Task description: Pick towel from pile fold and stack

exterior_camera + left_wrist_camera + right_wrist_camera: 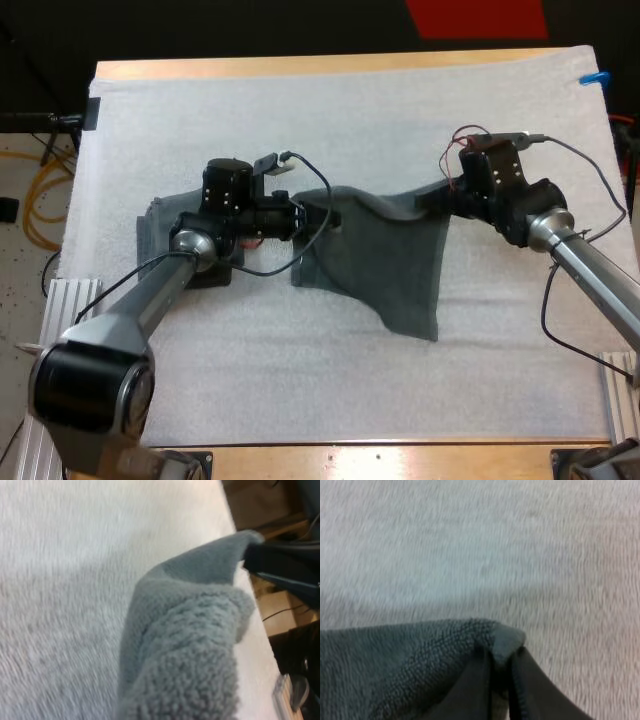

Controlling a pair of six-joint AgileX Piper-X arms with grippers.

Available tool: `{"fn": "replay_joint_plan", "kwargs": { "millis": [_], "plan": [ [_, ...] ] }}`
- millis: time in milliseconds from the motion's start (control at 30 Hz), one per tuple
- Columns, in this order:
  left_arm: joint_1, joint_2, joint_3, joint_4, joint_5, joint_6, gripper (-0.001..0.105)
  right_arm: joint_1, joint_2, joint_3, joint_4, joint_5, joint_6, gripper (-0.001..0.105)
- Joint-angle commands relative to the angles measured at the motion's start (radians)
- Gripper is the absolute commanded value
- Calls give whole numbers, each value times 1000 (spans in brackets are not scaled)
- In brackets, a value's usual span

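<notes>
A dark grey-green towel [385, 265] hangs stretched between my two grippers over the middle of the white mat [300, 110], its loose end trailing down onto the mat toward me. My left gripper [318, 215] is shut on the towel's left corner, and in the left wrist view the towel [185, 660] bulks up close and hides its fingers. My right gripper [425, 203] pinches the right corner. In the right wrist view its black fingers [475, 690] press on the towel's corner [507, 639] from both sides. The right gripper [282, 565] also appears at the towel's far end in the left wrist view.
Another dark grey-green towel [152, 228] lies on the mat under my left arm, partly hidden by it. The mat's far strip and near strip are bare. The table's wooden edge [330, 66] runs along the far side.
</notes>
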Motion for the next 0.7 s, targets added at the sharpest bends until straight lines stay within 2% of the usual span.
{"fn": "replay_joint_plan", "kwargs": {
  "millis": [0, 133, 367, 433, 467, 567, 633, 667],
  "plan": [
    [8, 14, 0, -66, 27, -25, 0, -3, 8, -14, -47, 5, -10, 0],
    [30, 69, 0, -184, 27, -71, 0, -3, 48, -14, -105, 58, 6, 0],
    [34, 111, -2, -280, 25, -86, 1, -3, 67, -14, -183, 134, 6, 0],
    [34, 113, -11, -280, 22, -86, 8, -8, 67, -20, -183, 125, 8, 3],
    [34, 113, -16, -279, 19, -86, 12, -10, 67, -22, -183, 118, 11, 7],
    [34, 113, -49, -279, 15, -89, 36, -30, 67, -33, -183, 60, 62, 37],
    [34, 113, -87, -279, 15, -120, 52, -57, 67, -49, -187, 15, 116, 62],
    [34, 113, -97, -279, 16, -128, 54, -64, 67, -56, -187, 4, 124, 68]
  ]
}}
